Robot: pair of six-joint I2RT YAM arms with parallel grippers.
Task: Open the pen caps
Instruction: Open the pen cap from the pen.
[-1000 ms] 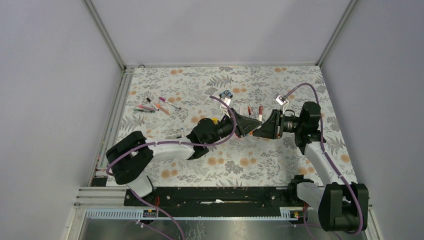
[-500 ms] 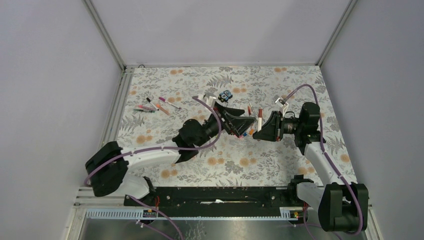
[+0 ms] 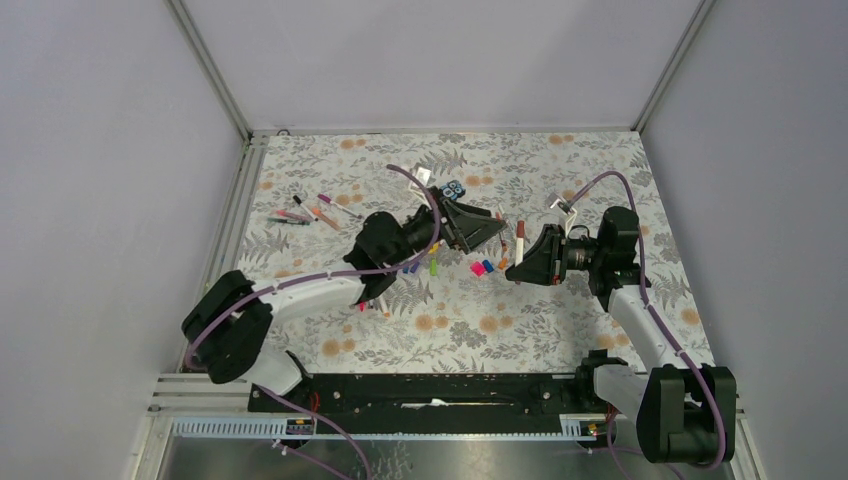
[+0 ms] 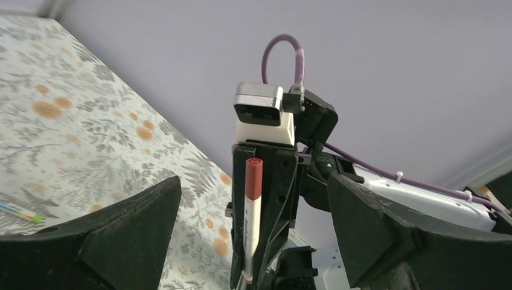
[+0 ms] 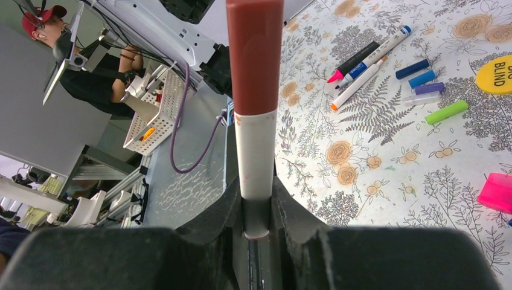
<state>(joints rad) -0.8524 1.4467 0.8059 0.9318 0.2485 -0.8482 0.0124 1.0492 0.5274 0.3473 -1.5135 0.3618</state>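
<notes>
My right gripper is shut on a pen with a white barrel. The pen stands upright from the jaws with a brown-red cap on its upper end. My left gripper is wide open with nothing in it, facing that pen from a short way off. Loose pen caps lie on the floral cloth: pink, blue, orange, green, purple.
Several more pens lie at the back left. A pink-and-black highlighter and two thin pens lie near the caps. A yellow disc sits beside them. A black-and-blue block rests behind my left gripper.
My left gripper was shut right against the right gripper; it has opened wide and drawn back a short way. The right gripper keeps the pen and has barely moved.
</notes>
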